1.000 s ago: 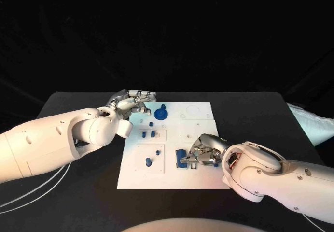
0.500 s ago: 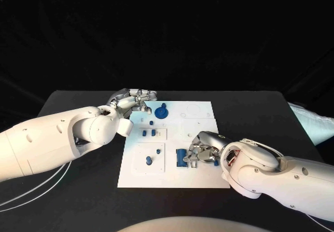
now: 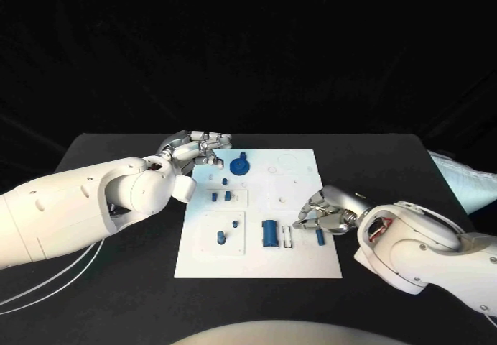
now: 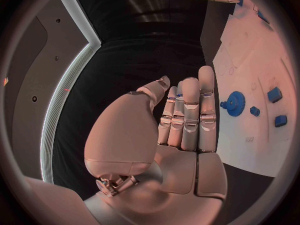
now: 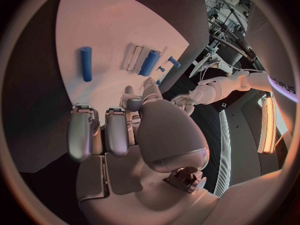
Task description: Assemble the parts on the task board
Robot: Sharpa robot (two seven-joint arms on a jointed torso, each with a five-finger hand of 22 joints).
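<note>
- Board (image 3: pixel 295 262): white rectangular plate in the middle of the black table (image 3: pixel 393 158), with shallow recessed outlines.
- Gear (image 3: pixel 240 169): blue, toothed, near the board's far edge, toward its left side.
- 2 small blue blocks (image 3: pixel 220 196) sit in a framed recess left of the board's centre; more small blue bits (image 3: pixel 220 236) lie in the near-left recess.
- Cylinder (image 3: pixel 269 231): blue, lying flat in the near half of the board, beside a narrow slot.
- Peg (image 3: pixel 320 236): blue, lying near the board's right edge, just by the right hand's fingers.
- Left wrist view gives the gear's teeth (image 4: pixel 236 103) and the blocks (image 4: pixel 274 94) plainly; the right wrist view shows the peg (image 5: pixel 86 63) lying alone, apart from the cylinder (image 5: pixel 149 62).
- Left hand (image 3: pixel 194 149): at the board's far-left corner, fingers straight and close together, holding nothing.
- Right hand (image 3: pixel 323 213): at the board's right edge, fingers bent inward; whether it touches the peg, cannot tell.
</note>
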